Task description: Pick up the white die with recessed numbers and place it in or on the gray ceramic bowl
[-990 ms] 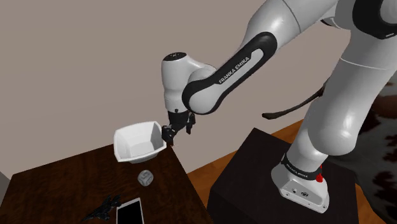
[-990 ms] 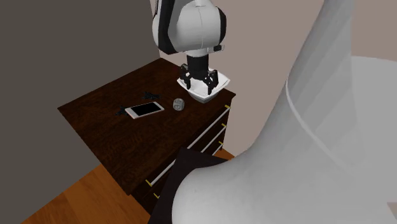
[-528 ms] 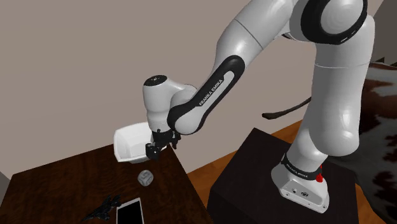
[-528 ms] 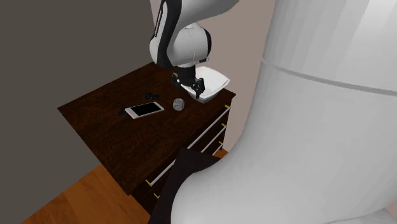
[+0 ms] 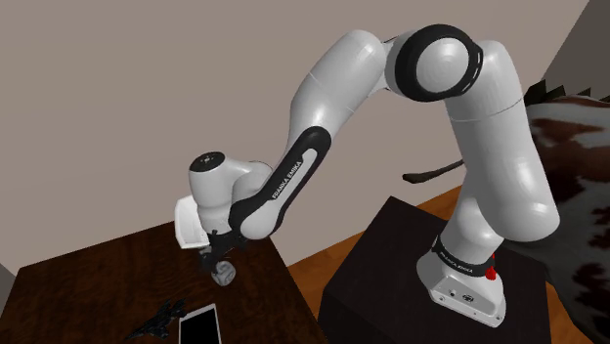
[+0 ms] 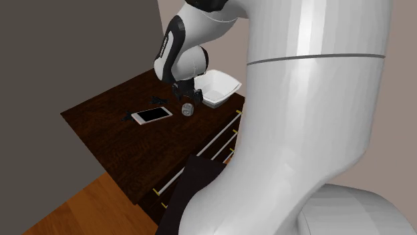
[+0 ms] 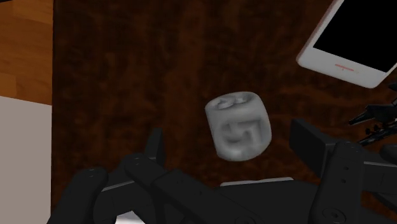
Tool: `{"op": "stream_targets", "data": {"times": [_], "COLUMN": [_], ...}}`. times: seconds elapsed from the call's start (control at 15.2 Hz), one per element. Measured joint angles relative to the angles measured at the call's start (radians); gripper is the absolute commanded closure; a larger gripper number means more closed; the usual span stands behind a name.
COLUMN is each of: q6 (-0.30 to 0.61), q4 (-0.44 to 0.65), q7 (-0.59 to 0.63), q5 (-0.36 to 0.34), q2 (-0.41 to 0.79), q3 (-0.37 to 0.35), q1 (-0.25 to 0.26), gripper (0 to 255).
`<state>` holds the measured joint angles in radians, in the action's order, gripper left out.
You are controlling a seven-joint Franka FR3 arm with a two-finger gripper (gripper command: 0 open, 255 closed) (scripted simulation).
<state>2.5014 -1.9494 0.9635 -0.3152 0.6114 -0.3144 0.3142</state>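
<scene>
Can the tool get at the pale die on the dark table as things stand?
Probably yes. The black two-finger tool hovers right over the pale grey rounded die, its open fingers either side, not touching. The white smartphone and white angular bowl sit apart, so nothing seems in the way.

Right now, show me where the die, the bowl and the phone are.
die [image 7: 238,124], wrist view, its numbered front face.
white bowl [image 6: 220,87], second exterior view, its bare inside.
phone [image 6: 152,115], second exterior view, its dark screen.
</scene>
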Motion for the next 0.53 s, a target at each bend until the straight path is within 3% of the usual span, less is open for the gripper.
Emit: {"op": "stream_targets", "data": {"times": [0.53], "q6": [0.047], "q4": [0.087], "q7": [0.032], "q5": [-0.035], "q2": [0.132], "q3": [0.036], "q1": [0.047], "gripper": [0]}}
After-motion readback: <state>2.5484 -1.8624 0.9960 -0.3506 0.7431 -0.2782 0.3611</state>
